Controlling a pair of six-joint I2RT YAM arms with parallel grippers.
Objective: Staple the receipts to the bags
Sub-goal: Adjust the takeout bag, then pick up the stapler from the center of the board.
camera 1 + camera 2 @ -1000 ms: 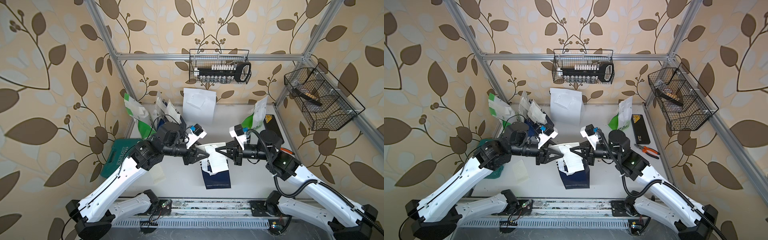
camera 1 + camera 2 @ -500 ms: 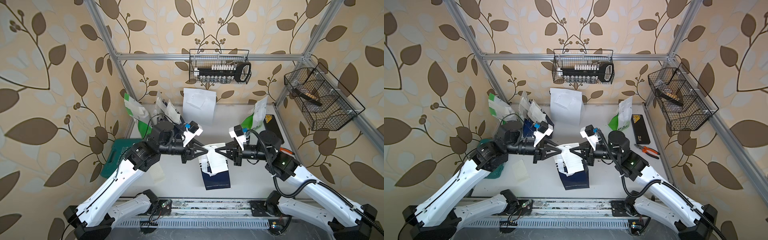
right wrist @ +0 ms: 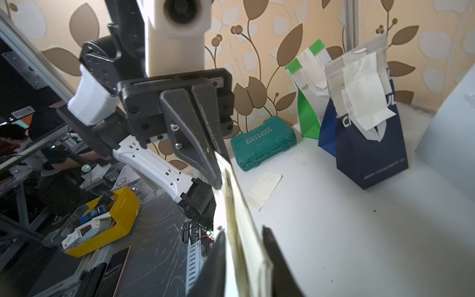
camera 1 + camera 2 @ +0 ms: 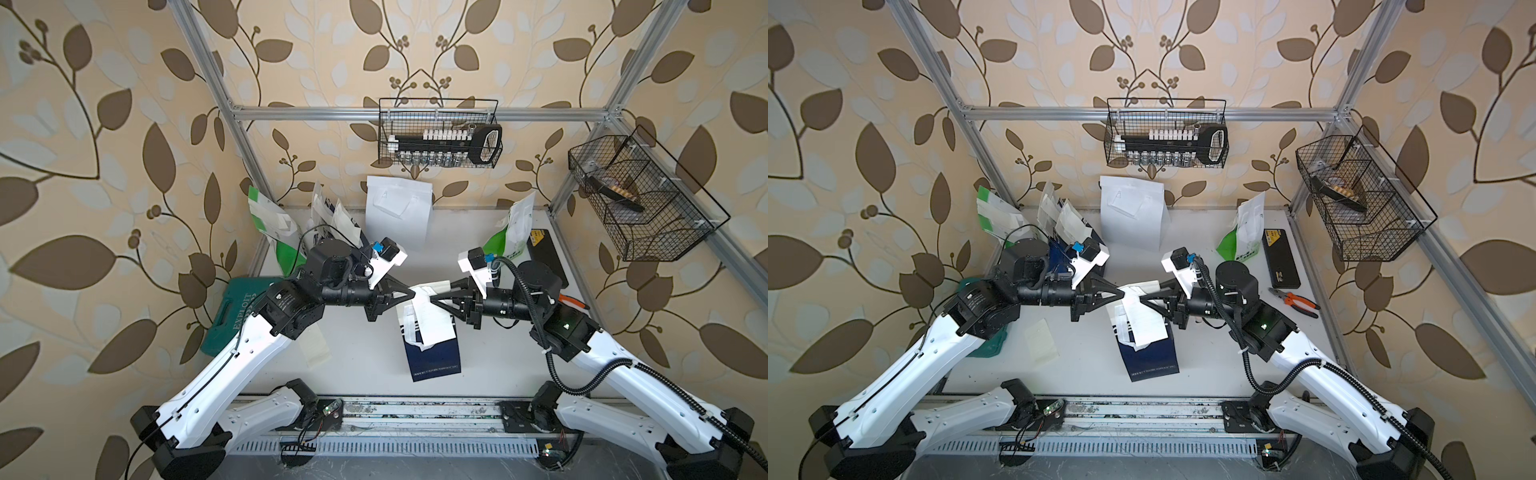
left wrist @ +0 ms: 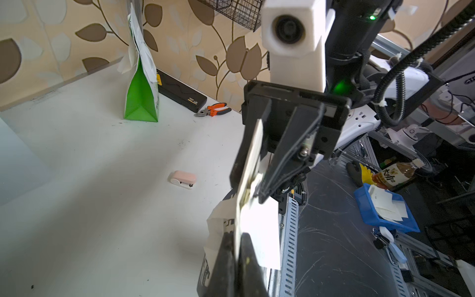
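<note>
A navy bag [image 4: 436,357] [image 4: 1148,361] stands mid-table with a pale receipt [image 4: 432,320] [image 4: 1142,320] draped over its top. My left gripper [image 4: 413,294] [image 4: 1123,294] [image 5: 240,235] is shut on the bag's top edge and the receipt. Facing it, my right gripper [image 4: 432,298] [image 4: 1141,299] [image 3: 243,230] stands open, its fingers either side of the same paper edge with a gap showing. A small pink-and-white stapler [image 5: 183,179] lies on the table. One loose receipt [image 4: 318,347] [image 3: 264,190] lies flat under the left arm.
Along the back stand a white-and-green bag [image 4: 270,220], navy bags with receipts [image 3: 370,144], a plain white bag [image 4: 397,212] and a green-and-white bag [image 4: 513,232]. A teal tool case [image 4: 232,311] sits left. A black case [image 4: 544,257] and orange pliers [image 4: 1296,300] sit right.
My left gripper has closed on the bag's top edge and receipt. My right gripper, shut on that edge before, has opened. The bag has stayed in place.
</note>
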